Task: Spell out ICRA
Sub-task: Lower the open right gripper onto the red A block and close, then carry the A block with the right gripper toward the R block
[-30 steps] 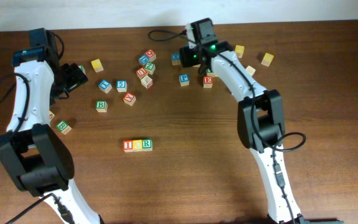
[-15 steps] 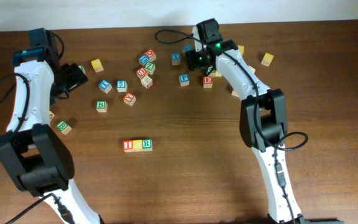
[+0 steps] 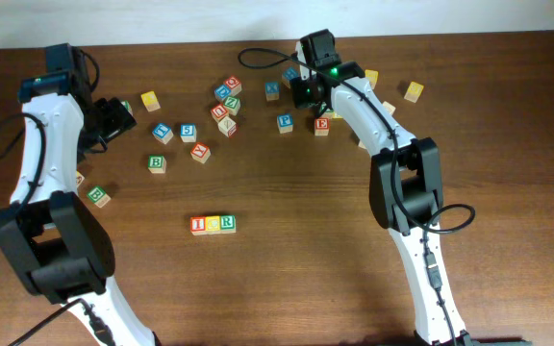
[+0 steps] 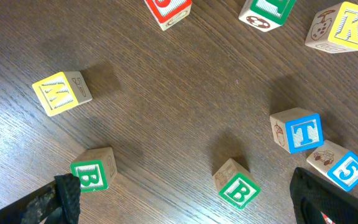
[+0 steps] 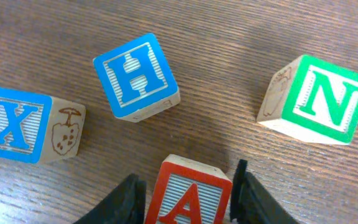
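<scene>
Closing — right pincer (image 5: 188,186) on A cube (image 5: 190,198)

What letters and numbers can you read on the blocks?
"A": red A block, between the right pincer's fingers.
"H": blue H block.
"X": blue X block.
"N": green N block.
"T": blue T block.
"5": blue 5 block.
"K": yellow K block.
"B": green B block, and a second B block.
"I": I block, starting the row.
"R": R block, ending the row.
Yellow middle block: too small to read.
</scene>
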